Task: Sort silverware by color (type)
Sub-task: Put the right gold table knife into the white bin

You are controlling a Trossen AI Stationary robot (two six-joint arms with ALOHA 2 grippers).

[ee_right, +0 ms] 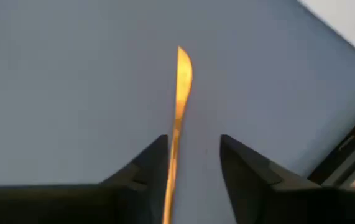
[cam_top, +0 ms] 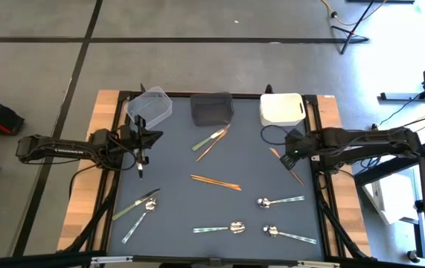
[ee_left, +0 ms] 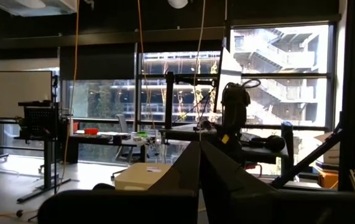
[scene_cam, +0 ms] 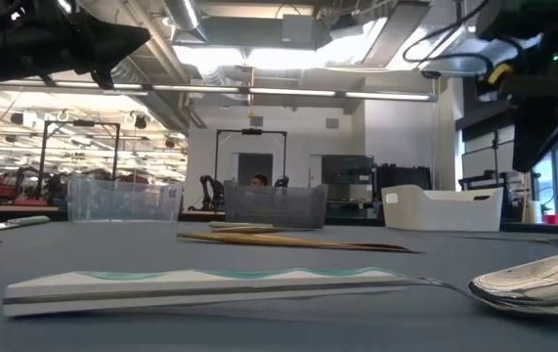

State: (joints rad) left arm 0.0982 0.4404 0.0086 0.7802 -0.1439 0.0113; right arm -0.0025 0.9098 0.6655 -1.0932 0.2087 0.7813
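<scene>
Silverware lies scattered on the dark mat: silver spoons [cam_top: 279, 201] [cam_top: 219, 228] [cam_top: 290, 235], an olive-green piece beside a silver one [cam_top: 139, 205], a green and a copper piece [cam_top: 212, 140], and two copper sticks [cam_top: 216, 182]. My right gripper [cam_top: 289, 158] [ee_right: 193, 152] is open and points down over a copper knife [cam_top: 298, 179] [ee_right: 183, 74] that lies flat on the mat. Its fingers are still well above the knife. My left gripper [cam_top: 139, 141] [ee_left: 199, 168] is shut and raised near the clear bin [cam_top: 150, 104]. My right gripper comes at the copper knife from above, with the handle [ee_right: 172, 163] running below the two fingers. The handle lies well below both fingers [ee_right: 155, 163]. The knife lies on the mat.
Three bins stand in a row at the far edge: the clear one, a dark one [cam_top: 212, 108] and a white one [cam_top: 282, 109]. In the low view a spoon [scene_cam: 533, 279] lies close in front. Wooden table edges flank the mat [cam_top: 85, 193].
</scene>
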